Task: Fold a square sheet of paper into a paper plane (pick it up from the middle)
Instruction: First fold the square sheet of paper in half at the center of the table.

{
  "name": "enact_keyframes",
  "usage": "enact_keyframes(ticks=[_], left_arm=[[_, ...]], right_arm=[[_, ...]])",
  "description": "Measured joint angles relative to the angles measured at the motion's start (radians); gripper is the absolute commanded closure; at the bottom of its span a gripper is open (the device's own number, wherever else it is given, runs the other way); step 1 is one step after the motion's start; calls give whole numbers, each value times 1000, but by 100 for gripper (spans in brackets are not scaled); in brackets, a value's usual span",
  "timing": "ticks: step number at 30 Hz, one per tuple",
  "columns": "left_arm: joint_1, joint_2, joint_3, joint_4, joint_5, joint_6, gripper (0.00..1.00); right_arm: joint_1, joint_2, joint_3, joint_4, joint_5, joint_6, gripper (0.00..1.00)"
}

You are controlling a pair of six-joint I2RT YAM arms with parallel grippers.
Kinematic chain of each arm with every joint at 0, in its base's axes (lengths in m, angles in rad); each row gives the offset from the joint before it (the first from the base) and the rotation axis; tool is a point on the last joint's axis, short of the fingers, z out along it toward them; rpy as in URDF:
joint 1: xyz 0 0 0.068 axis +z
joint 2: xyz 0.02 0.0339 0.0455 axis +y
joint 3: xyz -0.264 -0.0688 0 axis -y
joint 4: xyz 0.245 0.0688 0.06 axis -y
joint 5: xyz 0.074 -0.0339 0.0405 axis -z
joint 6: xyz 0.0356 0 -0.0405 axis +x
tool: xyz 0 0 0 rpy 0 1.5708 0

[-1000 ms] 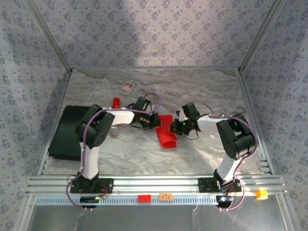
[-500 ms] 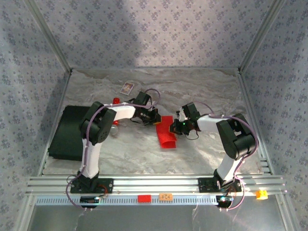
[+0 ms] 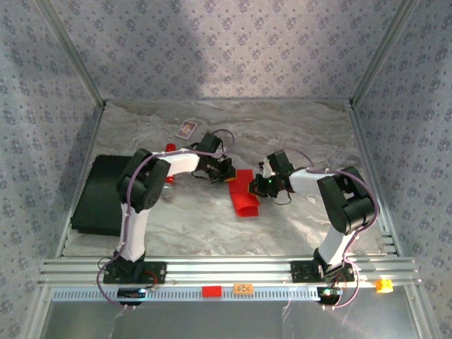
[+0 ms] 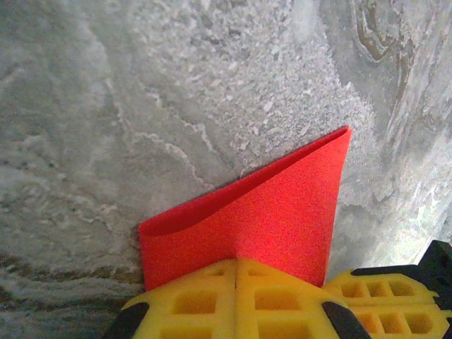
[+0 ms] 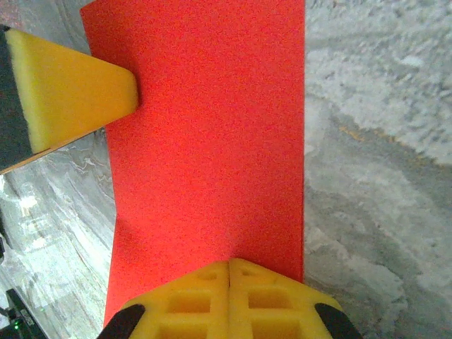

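Observation:
The square sheet of paper [image 3: 244, 200] is bright red and lies folded into a narrow strip at mid table. In the left wrist view the paper [image 4: 275, 212] shows two layers, the upper one bulging open at the left. My left gripper [image 3: 227, 174] is shut, its yellow tips [image 4: 236, 263] meeting over the paper's edge. One of its fingers [image 5: 70, 88] overlaps the paper's [image 5: 212, 127] left edge. My right gripper [image 3: 263, 185] is shut too, tips [image 5: 230, 263] resting on top of the flat paper, which runs on beneath them. Its fingers [image 4: 385, 300] sit just right of the left gripper.
A black mat [image 3: 95, 194] covers the table's left side. A small printed card [image 3: 186, 128] lies at the back left. A red stick [image 3: 170, 147] peeks from behind the left arm. Patterned walls close in the back and both sides.
The left arm's elbow swung toward the back and its gripper shifted slightly along the paper's left edge. The right arm and the paper stayed put.

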Motion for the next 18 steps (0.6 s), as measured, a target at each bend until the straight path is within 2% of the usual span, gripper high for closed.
enact_keyframes(ticks=[18], left_arm=[[22, 20, 44, -11, -40, -64, 100]], right_arm=[[-1, 0, -7, 25, 7, -3, 100]])
